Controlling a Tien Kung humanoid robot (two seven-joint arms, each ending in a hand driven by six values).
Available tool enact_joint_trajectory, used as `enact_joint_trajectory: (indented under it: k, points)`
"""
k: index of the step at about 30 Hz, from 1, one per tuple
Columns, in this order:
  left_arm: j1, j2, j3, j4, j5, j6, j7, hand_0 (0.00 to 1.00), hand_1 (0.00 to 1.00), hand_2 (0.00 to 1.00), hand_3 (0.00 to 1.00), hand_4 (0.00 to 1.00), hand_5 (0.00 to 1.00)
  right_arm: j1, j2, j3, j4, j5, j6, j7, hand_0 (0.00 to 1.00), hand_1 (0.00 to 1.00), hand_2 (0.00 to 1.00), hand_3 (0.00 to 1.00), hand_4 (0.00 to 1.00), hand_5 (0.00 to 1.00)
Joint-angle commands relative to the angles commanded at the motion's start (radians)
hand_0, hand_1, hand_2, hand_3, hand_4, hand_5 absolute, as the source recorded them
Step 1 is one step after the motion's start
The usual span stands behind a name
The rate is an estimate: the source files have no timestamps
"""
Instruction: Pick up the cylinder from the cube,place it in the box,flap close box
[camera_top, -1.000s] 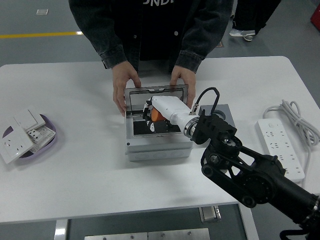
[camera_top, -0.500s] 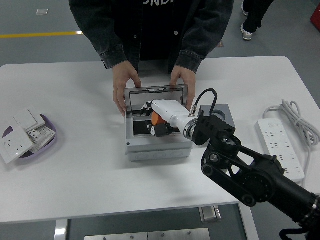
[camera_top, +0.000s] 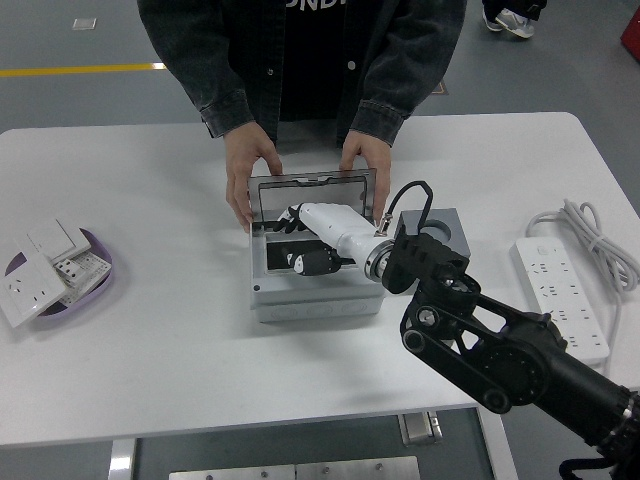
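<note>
The grey box (camera_top: 316, 297) stands at the table's middle with its clear lid (camera_top: 312, 189) flipped up at the back. A person at the far side holds the lid's two corners, one hand (camera_top: 243, 178) on the left and one hand (camera_top: 365, 158) on the right. My right hand (camera_top: 300, 243), white with black digits, reaches down into the box's dark inside from the right. The orange cylinder does not show; the hand covers that spot. The grey cube (camera_top: 443, 229) with a round hole on top stands right of the box, behind my forearm.
A purple dish (camera_top: 96, 283) with white switch plates lies at the left edge. A white power strip (camera_top: 560, 292) with its coiled cable (camera_top: 592, 235) lies at the right. My black right arm crosses the near right part of the table.
My right hand has gone lower and further left into the box. The orange cylinder, seen in the hand before, is now out of sight. The person's hands have stayed on the lid.
</note>
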Motion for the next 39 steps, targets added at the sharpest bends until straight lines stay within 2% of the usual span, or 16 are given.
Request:
enact_joint_trajectory:
  k: [3,7,10,14,15,16,22,25,29,39]
  points:
    - [0.001,-0.001,0.001,0.0,-0.002,0.0,-0.001,0.635,0.658,0.582,0.649,0.715,0.349,-0.011,-0.024,0.009,0.019,0.098,-0.035,0.061,0.766,0.685,0.698,0.714,0.582,0.161]
    - [0.005,-0.001,0.001,0.0,-0.004,0.0,-0.001,0.635,0.658,0.58,0.648,0.715,0.349,-0.015,-0.075,0.036,0.079,0.246,-0.082,0.127,0.766,0.683,0.693,0.713,0.591,0.159]
    - [0.008,0.0,-0.002,0.0,-0.001,0.001,0.001,0.635,0.658,0.581,0.648,0.714,0.348,0.002,-0.115,0.068,0.125,0.334,-0.104,0.129,0.744,0.661,0.686,0.705,0.599,0.179]
    - [0.008,0.002,-0.004,0.0,0.002,0.001,0.001,0.635,0.658,0.581,0.648,0.714,0.348,0.045,-0.142,0.099,0.122,0.405,-0.118,0.111,0.744,0.661,0.686,0.705,0.599,0.179]
    - [0.007,0.002,-0.003,0.0,0.002,0.0,0.0,0.635,0.658,0.581,0.648,0.714,0.348,0.058,-0.145,0.102,0.109,0.414,-0.12,0.109,0.744,0.661,0.686,0.705,0.599,0.179]
    - [0.006,0.002,-0.003,0.0,0.002,0.0,0.0,0.635,0.658,0.58,0.647,0.713,0.346,0.074,-0.147,0.102,0.089,0.421,-0.12,0.106,0.687,0.642,0.677,0.699,0.608,0.215]
    - [0.003,0.003,-0.004,0.0,0.006,0.0,0.001,0.635,0.658,0.58,0.647,0.713,0.346,0.138,-0.153,0.069,-0.02,0.439,-0.112,0.091,0.687,0.642,0.677,0.699,0.608,0.215]
    - [0.003,0.003,-0.004,0.0,0.005,0.0,0.001,0.635,0.657,0.58,0.647,0.711,0.344,0.153,-0.166,0.036,-0.045,0.443,-0.103,0.075,0.68,0.631,0.666,0.697,0.609,0.222]
    - [0.004,0.004,-0.007,0.0,0.007,0.0,0.003,0.635,0.657,0.579,0.647,0.71,0.34,0.16,-0.186,0.001,-0.026,0.426,-0.09,0.049,0.672,0.626,0.663,0.695,0.615,0.23]
    - [0.003,0.005,-0.009,0.0,0.006,0.001,0.001,0.634,0.657,0.578,0.646,0.711,0.342,0.131,-0.282,-0.062,0.138,0.417,-0.089,0.01,0.659,0.621,0.663,0.697,0.622,0.24]
